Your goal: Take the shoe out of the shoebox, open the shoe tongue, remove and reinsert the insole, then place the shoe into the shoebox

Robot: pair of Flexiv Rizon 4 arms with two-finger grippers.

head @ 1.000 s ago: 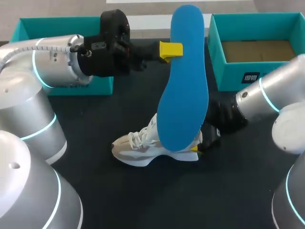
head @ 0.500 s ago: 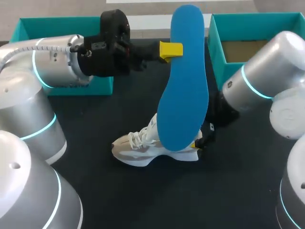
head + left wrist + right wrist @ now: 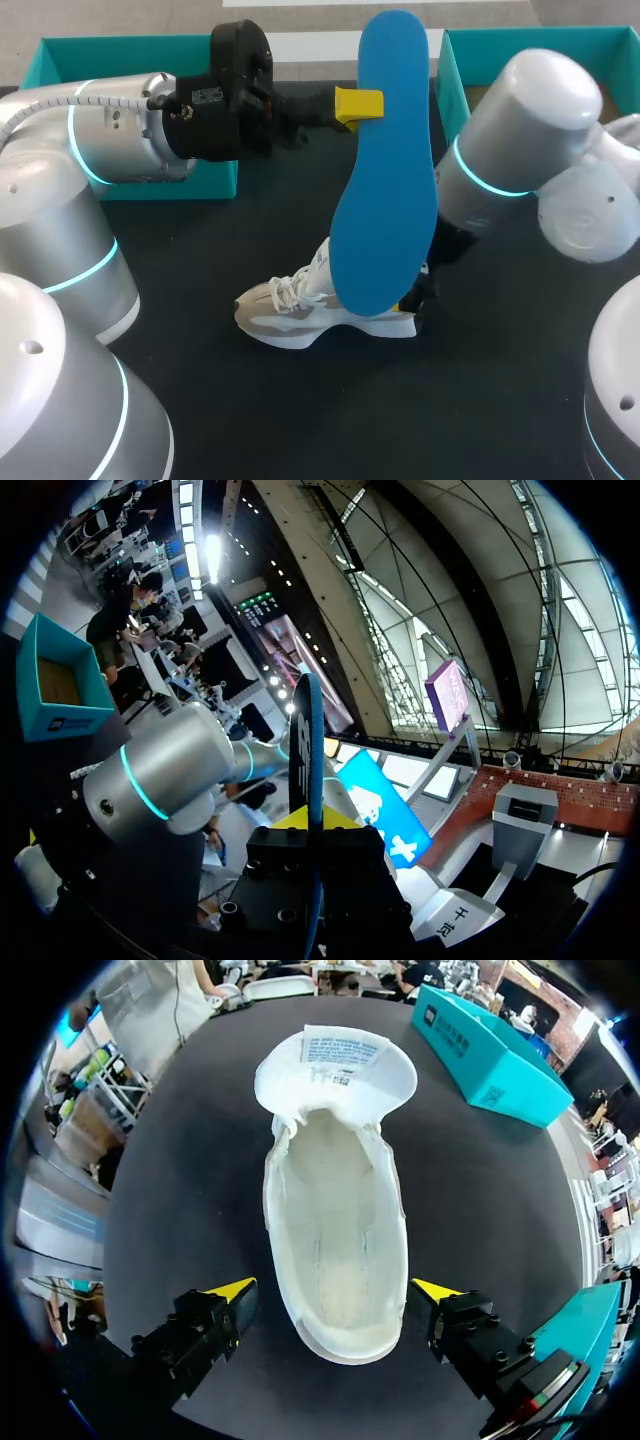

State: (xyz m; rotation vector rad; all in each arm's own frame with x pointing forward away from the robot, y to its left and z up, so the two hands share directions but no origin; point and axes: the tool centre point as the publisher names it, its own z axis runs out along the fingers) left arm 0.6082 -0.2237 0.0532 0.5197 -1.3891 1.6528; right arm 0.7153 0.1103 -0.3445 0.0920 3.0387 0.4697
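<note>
My left gripper (image 3: 358, 103) is shut on the edge of a blue insole (image 3: 385, 170) and holds it upright above the table. In the left wrist view the insole (image 3: 312, 750) shows edge-on between the yellow tips. Under it a white shoe (image 3: 300, 305) lies on the black table, toe to the left. My right gripper (image 3: 335, 1292) is open and straddles the shoe's heel without touching it. From above, the shoe (image 3: 335, 1210) gapes, its tongue (image 3: 340, 1060) folded forward and its inside bare. In the head view the right gripper (image 3: 415, 298) is half hidden behind the insole.
A teal shoebox (image 3: 500, 150) stands at the back right, partly covered by my right arm (image 3: 520, 150). A second teal box part (image 3: 130, 60) sits at the back left behind my left arm. The black table (image 3: 300, 420) spreads in front of the shoe.
My right arm has swung up and leftward over the right box, while its gripper stayed at the shoe's heel. The left arm and the insole have not moved.
</note>
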